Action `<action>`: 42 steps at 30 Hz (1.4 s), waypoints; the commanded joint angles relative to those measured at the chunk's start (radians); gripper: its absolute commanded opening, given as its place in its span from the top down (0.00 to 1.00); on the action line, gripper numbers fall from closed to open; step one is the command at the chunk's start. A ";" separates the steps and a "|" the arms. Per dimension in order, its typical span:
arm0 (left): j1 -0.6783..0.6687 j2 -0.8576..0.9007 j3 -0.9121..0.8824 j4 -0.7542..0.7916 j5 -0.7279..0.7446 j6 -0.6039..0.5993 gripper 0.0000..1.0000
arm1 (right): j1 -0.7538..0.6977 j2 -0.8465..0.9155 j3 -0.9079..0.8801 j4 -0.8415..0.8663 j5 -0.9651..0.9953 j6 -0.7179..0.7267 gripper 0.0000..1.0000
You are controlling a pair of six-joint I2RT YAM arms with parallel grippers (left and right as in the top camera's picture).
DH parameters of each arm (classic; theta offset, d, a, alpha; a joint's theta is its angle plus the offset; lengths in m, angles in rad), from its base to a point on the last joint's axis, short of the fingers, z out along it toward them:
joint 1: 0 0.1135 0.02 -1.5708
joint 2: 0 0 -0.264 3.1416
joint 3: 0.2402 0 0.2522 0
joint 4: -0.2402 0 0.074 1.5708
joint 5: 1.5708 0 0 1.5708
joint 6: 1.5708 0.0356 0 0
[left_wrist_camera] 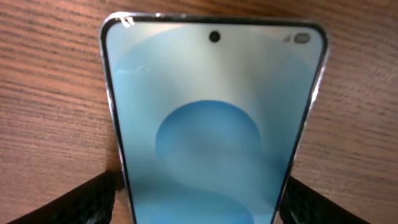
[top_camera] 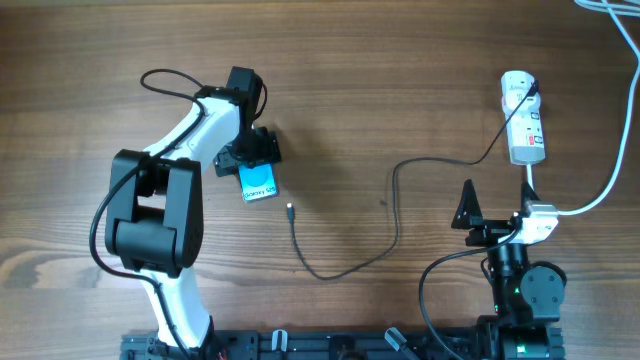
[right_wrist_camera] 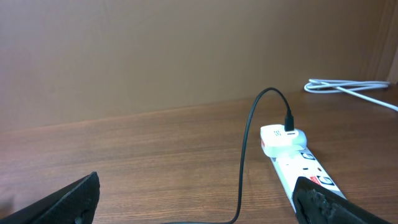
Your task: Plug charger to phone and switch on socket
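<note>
The phone (top_camera: 260, 184) lies flat on the wooden table with its teal-blue screen lit. My left gripper (top_camera: 254, 162) hovers right over it. In the left wrist view the phone (left_wrist_camera: 211, 124) fills the frame; the left gripper (left_wrist_camera: 200, 208) stands open with one finger beside each long edge, close to touching. The charger (top_camera: 394, 210) is a thin black cable running from the socket (top_camera: 524, 120) in a curve to its silvery tip (top_camera: 289, 209), which lies loose just right of the phone. My right gripper (top_camera: 500, 213) stands wide open just short of the socket (right_wrist_camera: 305, 165), empty, with the charger (right_wrist_camera: 243, 162) lying on the table below it.
A thick white lead (top_camera: 610, 170) runs from the socket's near end up to the top right corner. A white adapter (right_wrist_camera: 283, 137) sits in the strip's far end with the black cable plugged into it. The right arm's base (top_camera: 520, 290) stands at the front edge.
</note>
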 commanded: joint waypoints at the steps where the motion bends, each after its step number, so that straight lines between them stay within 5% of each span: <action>1: 0.010 0.095 -0.067 0.005 0.034 0.030 0.16 | 0.004 -0.003 -0.001 0.005 -0.013 -0.010 0.00; 5: 0.010 0.095 -0.067 0.005 0.034 0.029 0.18 | 0.004 -0.003 -0.001 0.005 -0.013 -0.010 0.00; 15: 0.012 0.048 -0.064 0.004 0.034 0.026 0.44 | 0.004 -0.003 -0.001 0.005 -0.013 -0.010 0.00; 20: 0.023 0.017 -0.062 -0.013 0.045 0.031 0.43 | 0.004 -0.003 -0.001 0.005 -0.021 0.022 0.00; 25: 0.116 -0.050 -0.026 -0.021 0.381 0.134 0.43 | 0.004 -0.003 -0.001 0.020 -0.098 0.105 0.00; 31: 0.217 -0.055 -0.027 0.006 0.576 0.241 0.45 | 0.004 0.050 0.064 -0.059 -0.298 0.102 0.01; 36: 0.235 -0.054 -0.027 -0.008 0.600 0.286 0.45 | 0.004 0.308 0.401 -0.227 -0.402 0.099 0.00; 42: 0.232 -0.054 -0.027 -0.008 0.600 0.288 0.45 | 0.004 0.893 1.147 -0.821 -0.519 0.104 0.00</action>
